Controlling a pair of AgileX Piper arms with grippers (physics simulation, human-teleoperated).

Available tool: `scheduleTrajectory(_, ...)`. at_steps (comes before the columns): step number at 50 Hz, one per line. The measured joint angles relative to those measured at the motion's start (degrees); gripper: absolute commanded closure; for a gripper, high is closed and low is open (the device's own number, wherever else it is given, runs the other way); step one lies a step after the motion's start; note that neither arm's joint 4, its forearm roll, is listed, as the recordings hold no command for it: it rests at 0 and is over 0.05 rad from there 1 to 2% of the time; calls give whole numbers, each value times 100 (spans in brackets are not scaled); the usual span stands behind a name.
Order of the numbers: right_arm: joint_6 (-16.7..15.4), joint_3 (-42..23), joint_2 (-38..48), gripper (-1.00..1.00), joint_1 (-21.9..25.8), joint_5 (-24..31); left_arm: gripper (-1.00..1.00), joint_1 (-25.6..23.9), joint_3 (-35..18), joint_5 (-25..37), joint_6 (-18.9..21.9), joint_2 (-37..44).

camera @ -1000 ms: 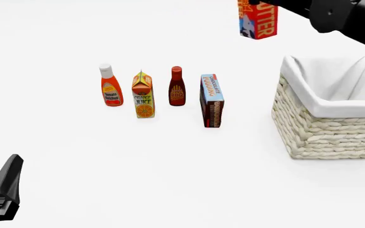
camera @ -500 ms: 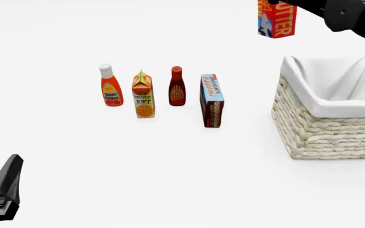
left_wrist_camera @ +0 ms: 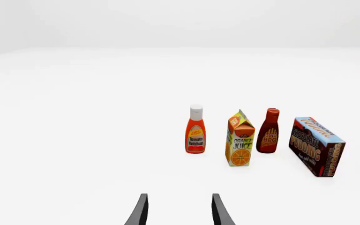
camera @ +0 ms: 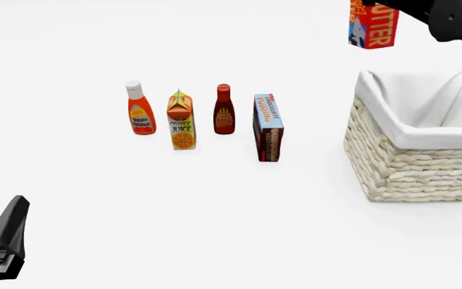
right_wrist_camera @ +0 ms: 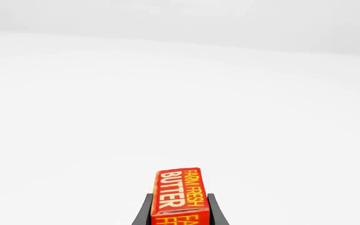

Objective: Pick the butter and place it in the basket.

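The butter (camera: 373,26), a red box with yellow lettering and a blue patch, hangs high in the air, held by my right gripper (camera: 375,5) at the top edge of the front view. It is above the basket's near-left corner. In the right wrist view the butter (right_wrist_camera: 180,190) sits clamped between the two dark fingers (right_wrist_camera: 144,211). The basket (camera: 411,162) is pale wicker with a white cloth lining and stands at the right. My left gripper (left_wrist_camera: 178,211) is open and empty, low at the near left (camera: 2,241).
A row of groceries stands mid-table: tomato ketchup bottle (camera: 140,109), orange juice carton (camera: 180,121), BBQ sauce bottle (camera: 224,110), chocolate pudding box (camera: 268,127). They also show in the left wrist view, the juice carton (left_wrist_camera: 240,138) in the middle.
My right gripper has carried the butter to the right, toward the basket, at about the same height. The left arm and the groceries have not moved.
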Motion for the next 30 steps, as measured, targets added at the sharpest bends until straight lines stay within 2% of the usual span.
scheduleTrajectory(30, 271, 45, 346, 100, -627, -341, -100, 0, 0, 0, 0, 0)
